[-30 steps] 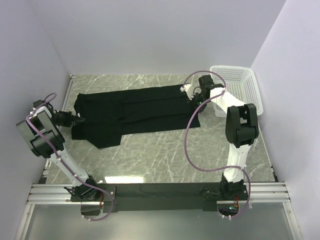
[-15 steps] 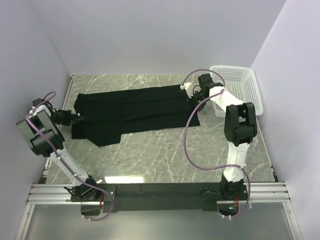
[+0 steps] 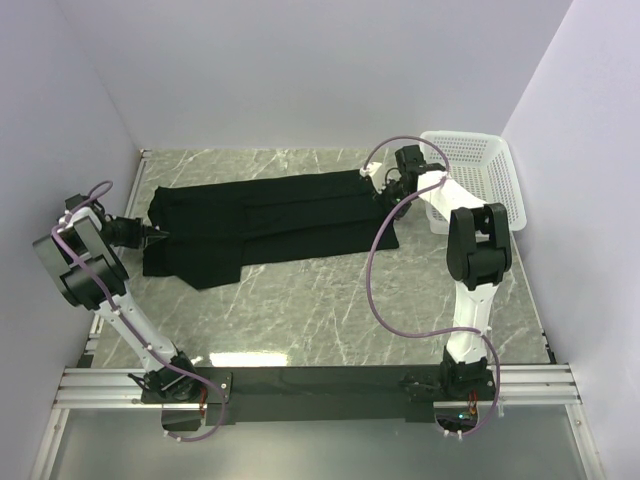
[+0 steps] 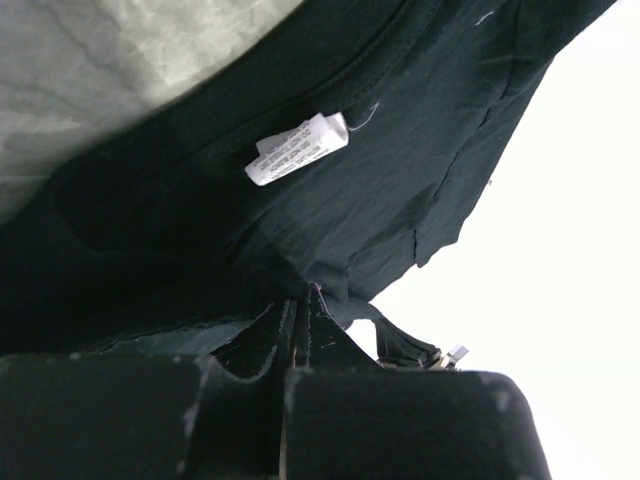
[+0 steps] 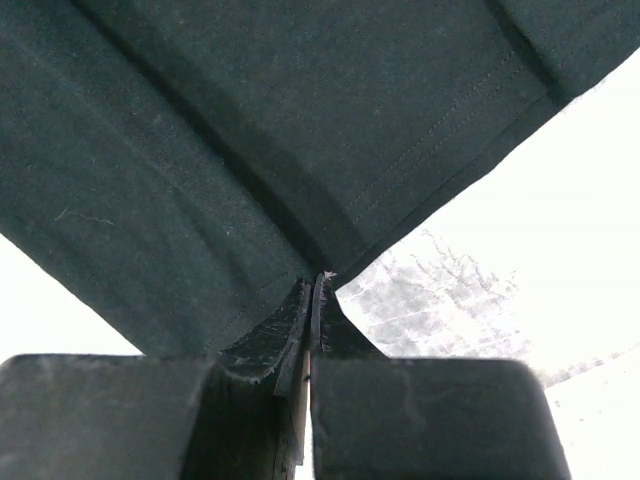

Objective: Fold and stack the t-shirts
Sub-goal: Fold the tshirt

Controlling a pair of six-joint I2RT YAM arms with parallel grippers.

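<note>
The left tool [image 3: 158,237] and right tool [image 3: 384,187] have shifted slightly, both clamped on the one t-shirt [image 3: 270,220].

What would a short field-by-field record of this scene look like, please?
t-shirt: black, stretched out lengthwise across the far half of the table
left gripper: shut on the shirt's left end, near its white label
right gripper: shut on the hem at the shirt's right end
basket: white, far right corner, beside the shirt
progress: shirt not yet folded compact
</note>
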